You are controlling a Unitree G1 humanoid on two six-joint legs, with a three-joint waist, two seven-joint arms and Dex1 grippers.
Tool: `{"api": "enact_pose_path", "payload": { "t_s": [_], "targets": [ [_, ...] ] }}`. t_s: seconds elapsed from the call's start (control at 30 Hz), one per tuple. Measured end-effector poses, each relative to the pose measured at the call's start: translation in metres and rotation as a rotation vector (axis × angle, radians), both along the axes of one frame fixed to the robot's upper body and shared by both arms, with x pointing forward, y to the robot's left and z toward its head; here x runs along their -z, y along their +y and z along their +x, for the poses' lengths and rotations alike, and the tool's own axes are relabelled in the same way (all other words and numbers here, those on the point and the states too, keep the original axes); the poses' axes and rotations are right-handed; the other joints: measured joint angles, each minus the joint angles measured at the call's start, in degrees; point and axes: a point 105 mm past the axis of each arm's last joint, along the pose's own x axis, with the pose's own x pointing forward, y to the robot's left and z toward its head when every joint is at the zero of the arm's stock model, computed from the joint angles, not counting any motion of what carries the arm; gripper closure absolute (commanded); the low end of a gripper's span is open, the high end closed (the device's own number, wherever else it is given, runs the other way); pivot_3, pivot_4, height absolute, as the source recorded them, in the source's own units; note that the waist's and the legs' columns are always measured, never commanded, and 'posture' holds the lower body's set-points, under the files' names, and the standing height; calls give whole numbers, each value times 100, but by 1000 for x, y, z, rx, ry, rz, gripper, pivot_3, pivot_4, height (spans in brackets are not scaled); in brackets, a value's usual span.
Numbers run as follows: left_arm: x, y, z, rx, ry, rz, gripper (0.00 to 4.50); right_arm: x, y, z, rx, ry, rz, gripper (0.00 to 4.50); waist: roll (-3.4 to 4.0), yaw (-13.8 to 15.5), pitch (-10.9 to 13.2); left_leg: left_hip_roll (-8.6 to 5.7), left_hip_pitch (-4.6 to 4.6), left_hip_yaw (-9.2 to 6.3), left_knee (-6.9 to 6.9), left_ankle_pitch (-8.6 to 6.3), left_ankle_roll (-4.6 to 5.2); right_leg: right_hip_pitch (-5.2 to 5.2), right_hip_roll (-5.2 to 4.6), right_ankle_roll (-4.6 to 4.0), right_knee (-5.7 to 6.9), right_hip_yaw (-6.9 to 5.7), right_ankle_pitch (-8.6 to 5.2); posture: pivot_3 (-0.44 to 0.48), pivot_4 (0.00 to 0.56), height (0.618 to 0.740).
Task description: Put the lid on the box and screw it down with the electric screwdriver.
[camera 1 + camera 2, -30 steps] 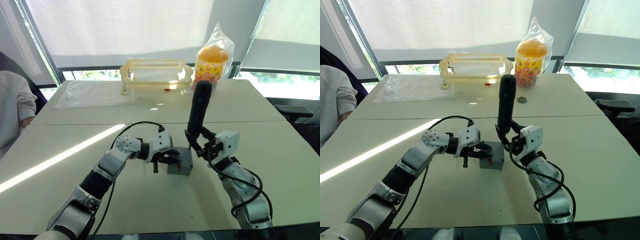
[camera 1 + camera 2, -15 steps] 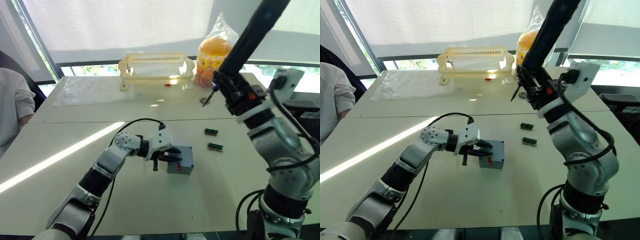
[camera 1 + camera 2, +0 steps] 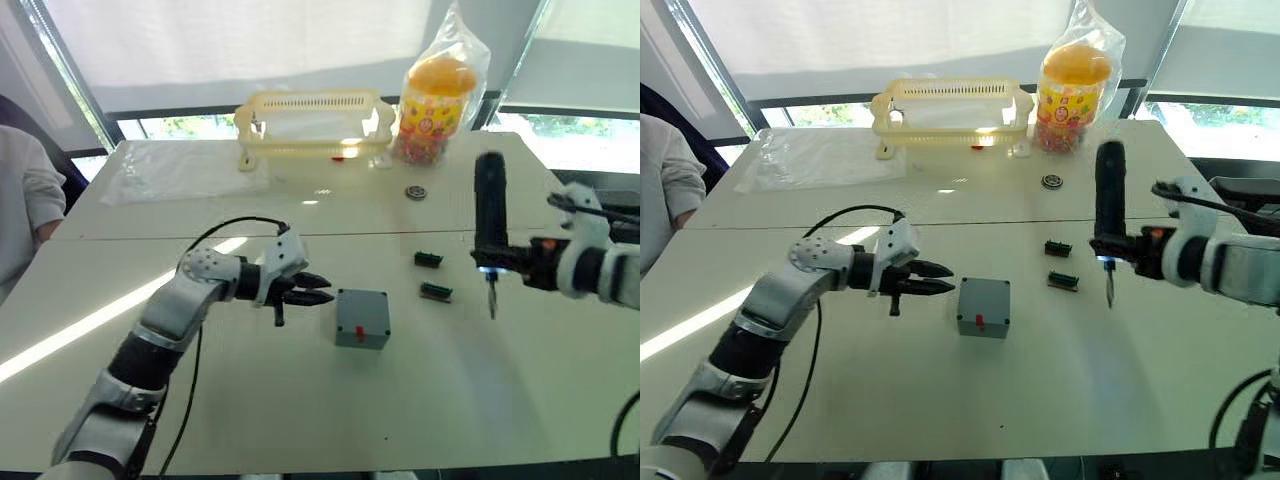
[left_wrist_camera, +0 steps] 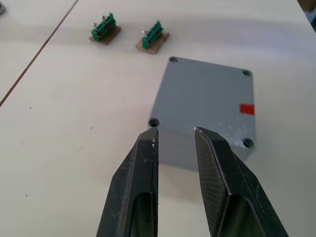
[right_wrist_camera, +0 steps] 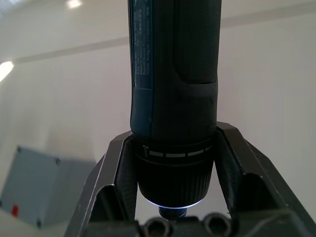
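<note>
Gripping black cylindrical electric screwdriver [image 3: 1110,205]; right end effector [image 5: 170,163]

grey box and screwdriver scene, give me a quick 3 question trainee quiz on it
1. True or false: the right gripper holds the screwdriver upright, bit pointing down.
2. What is the left gripper doing? A) clamping the box B) empty, beside the box without touching it C) holding a circuit board
3. Fill in: the two small green circuit boards lie on the table between the box and the ____.

Key
1. True; a light glows at its tip.
2. B; its fingers are slightly apart, pointing at the closed box with its lid on.
3. Screwdriver.
</note>
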Motion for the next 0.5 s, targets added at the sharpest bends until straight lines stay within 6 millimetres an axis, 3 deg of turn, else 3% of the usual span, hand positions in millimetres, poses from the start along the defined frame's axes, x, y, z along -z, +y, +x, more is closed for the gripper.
{"api": "enact_pose_path", "payload": {
  "t_s": [0.17, 0.33, 0.5],
  "targets": [
    [-1, -3, -13, 70, -34, 35, 3375, 23, -19, -11, 53, 149, -21, 2751, -4, -39, 11, -1, 15, 10, 19, 0, 0, 9, 4, 1, 7, 9, 1, 0, 150, 740],
    [13, -7, -18, 69, -22, 48, 3375, 52, -27, -15, 89, 290, -26, 2751, -6, -29, 21, 0, 18, 12, 61, 0, 0, 14, 8, -8, 35, 19, -1, 0, 150, 740],
    [18, -11, -17, 43, -15, 21, 3375, 61, -30, -12, 95, 332, -61, 2751, -6, -28, 23, -1, 14, 16, 91, 0, -1, 14, 8, -9, 48, 25, 2, 0, 150, 740]
  ]
}}
